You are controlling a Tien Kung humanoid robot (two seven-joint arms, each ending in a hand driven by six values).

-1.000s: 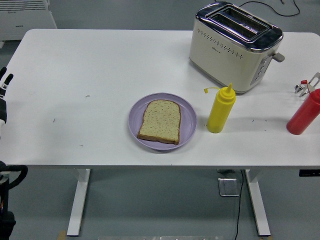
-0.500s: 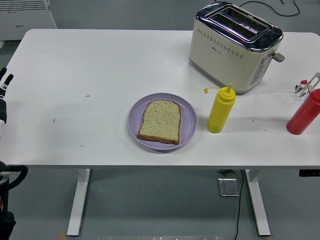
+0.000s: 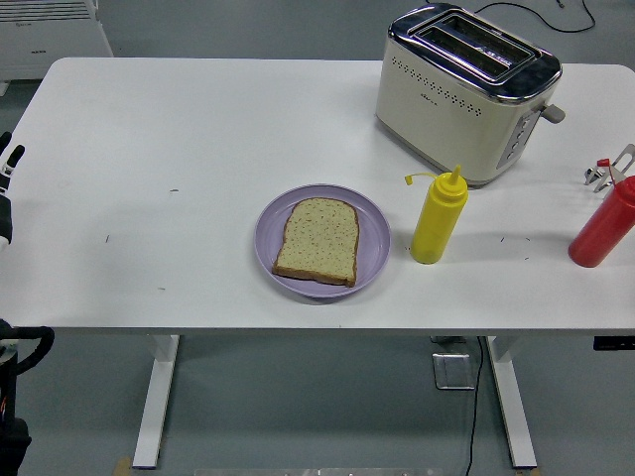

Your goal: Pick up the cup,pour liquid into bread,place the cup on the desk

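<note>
At table's left edge: left hand (image 3: 8, 183), grip state cannot be told
Near edge: yellow bottle (image 3: 438, 218) beside bread (image 3: 317, 241)
Risk: bottle toppled by a hasty reach

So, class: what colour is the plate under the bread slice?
Light purple plate, clearest in the head view.

Only the left hand (image 3: 6, 188) shows, a sliver at the picture's left edge over the surface (image 3: 149, 149), too little visible to tell its pose.
</note>
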